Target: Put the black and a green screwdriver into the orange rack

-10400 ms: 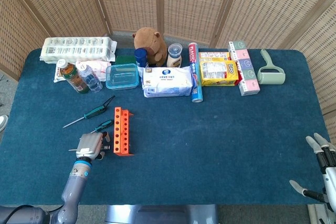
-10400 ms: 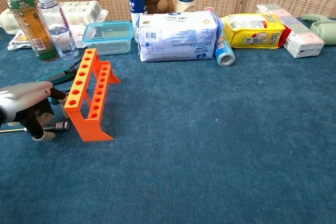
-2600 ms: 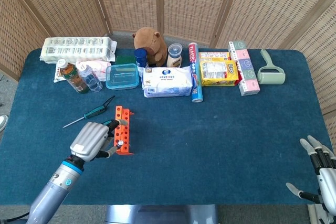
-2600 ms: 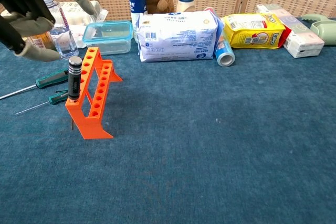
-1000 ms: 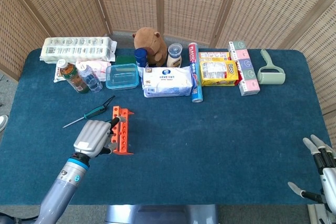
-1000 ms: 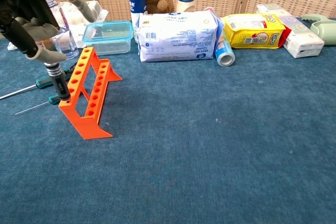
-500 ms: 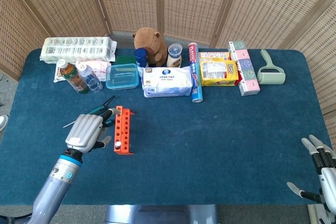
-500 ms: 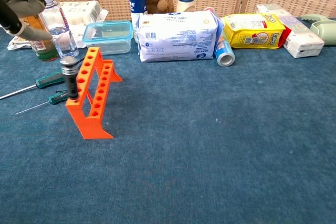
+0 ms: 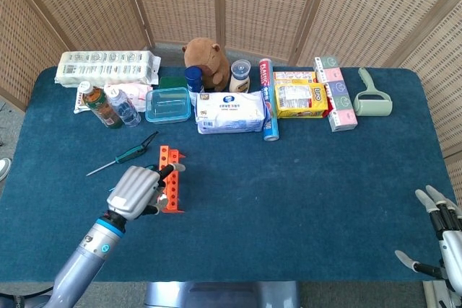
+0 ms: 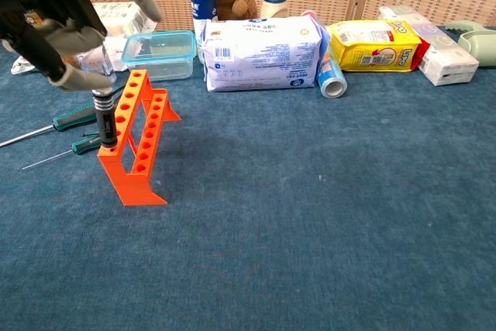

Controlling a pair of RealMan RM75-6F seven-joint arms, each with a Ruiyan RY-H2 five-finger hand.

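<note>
Orange plastic is what I fix on first: the orange rack (image 10: 133, 139) stands upright near the tabletop's front-left corner, with the black screwdriver (image 10: 104, 118) standing in its nearest hole, handle up. My left hand (image 10: 58, 17) hangs right over that handle, fingers spread; one fingertip looks to be touching the cap, though from the chest view I cannot say for sure that it does. In the head view the same hand (image 9: 135, 191) covers the rack's front end. Just left of the rack, two green screwdrivers lie flat on the blue cloth: the nearer green screwdriver (image 10: 82, 145) almost against the rack's foot, the farther green screwdriver (image 10: 68, 121) a little beyond it, both shafts pointing toward the left edge. My right hand (image 9: 439, 239) sits at the front-right corner, fingers apart and holding nothing. Along the back edge I see a clear lidded box (image 10: 159, 53), a wet-wipes pack (image 10: 260, 53) and a yellow bag (image 10: 375, 44).
</note>
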